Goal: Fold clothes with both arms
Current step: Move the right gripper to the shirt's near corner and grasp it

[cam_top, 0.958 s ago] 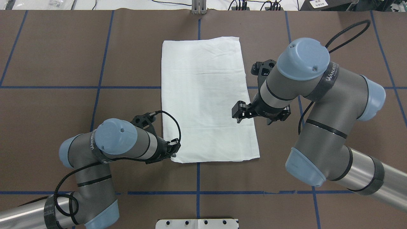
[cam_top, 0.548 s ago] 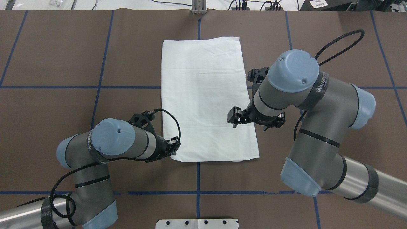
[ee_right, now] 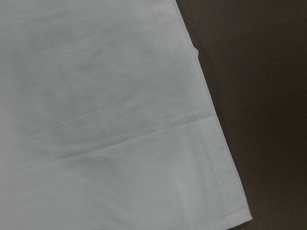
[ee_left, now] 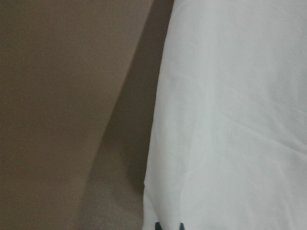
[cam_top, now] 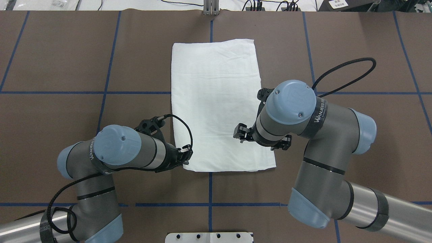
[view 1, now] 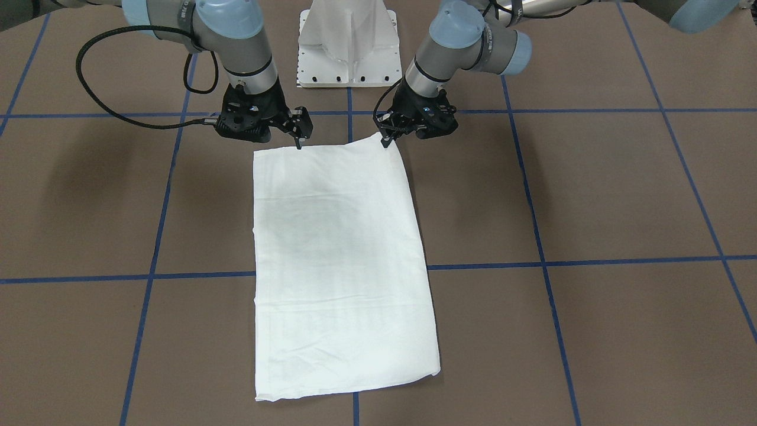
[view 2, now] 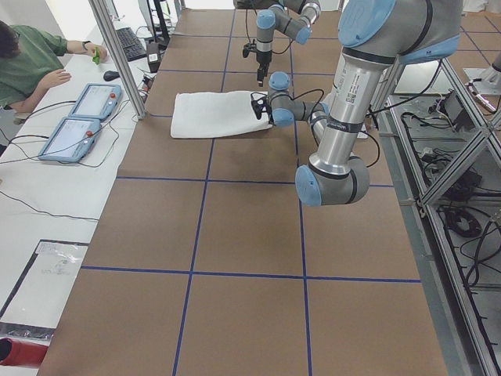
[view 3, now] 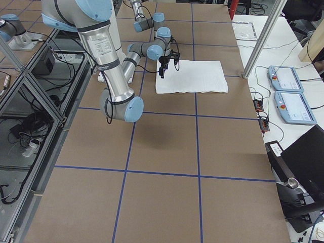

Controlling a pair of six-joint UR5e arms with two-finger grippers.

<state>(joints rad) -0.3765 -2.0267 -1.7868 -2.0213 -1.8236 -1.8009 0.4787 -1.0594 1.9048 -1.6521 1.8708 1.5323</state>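
Note:
The white shirt [cam_top: 216, 101] lies folded into a tall rectangle in the middle of the brown table [cam_top: 67, 60], plain side up. My left gripper [cam_top: 185, 159] sits at its near left corner, shut on that corner, which the front view shows drawn up slightly to the fingertips [view 1: 387, 141]. Cloth, bare table and two dark tips appear in the left wrist view. My right gripper [cam_top: 239, 134] hovers open over the shirt's near right part, inside the right edge. In the front view the right gripper [view 1: 298, 142] hangs just above the near hem. The right wrist view holds cloth and bare table.
Blue tape lines cross the table. The white pedestal base [view 1: 349, 47] stands at the robot's edge. Beside the table's far side, a seated person [view 2: 23, 63] and two control pendants [view 2: 94, 102] are at a white bench.
My right arm has swung toward the robot and a little inward over the shirt. The left gripper has stayed at the near left corner, nudging it slightly.

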